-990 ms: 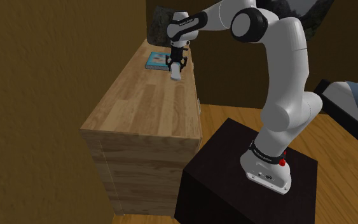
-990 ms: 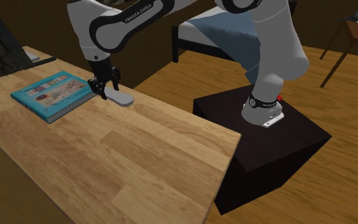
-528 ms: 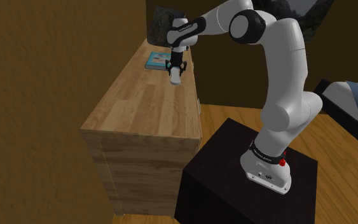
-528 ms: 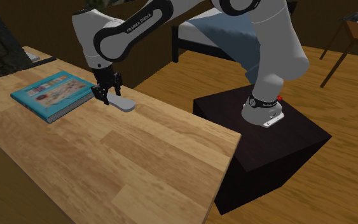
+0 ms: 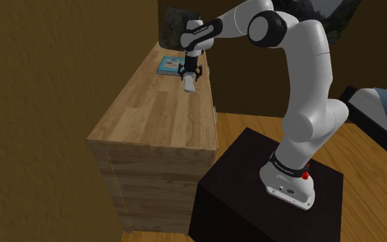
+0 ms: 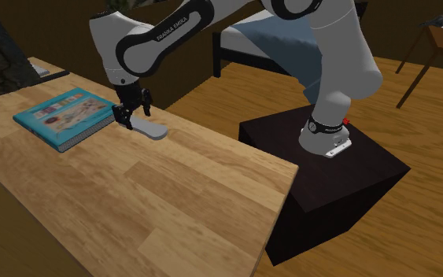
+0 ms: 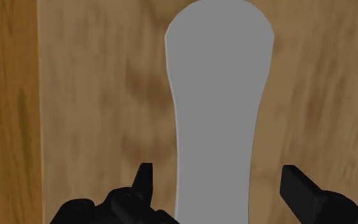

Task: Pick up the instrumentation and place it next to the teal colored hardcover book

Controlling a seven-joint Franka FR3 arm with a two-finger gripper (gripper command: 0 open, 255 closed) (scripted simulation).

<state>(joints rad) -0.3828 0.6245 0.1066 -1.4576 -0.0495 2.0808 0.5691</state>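
Shoulder view: I see my white arm (image 5: 308, 82) reaching from its dark stand (image 5: 253, 185) over a wooden table (image 5: 150, 117). The gripper (image 5: 189, 73) points down near the table's far end, directly over a small grey instrument (image 5: 190, 84). A teal book (image 5: 168, 64) lies just beside the instrument, toward this view's left.

Second exterior view: the instrument (image 6: 152, 129) is a flat, pale grey, elongated piece lying on the table (image 6: 156, 197). It sits just beside the book (image 6: 58, 114), on the book's right in this view. The gripper (image 6: 131, 118) stands over the end of the instrument nearest the book.

Wrist view: the instrument (image 7: 217, 95) lies flat on the wood, running away from the gripper (image 7: 220, 181). The fingers (image 7: 144, 183) stand apart, one on each side of it. Wood shows between each finger and the instrument's edges, so the gripper is open and holds nothing.
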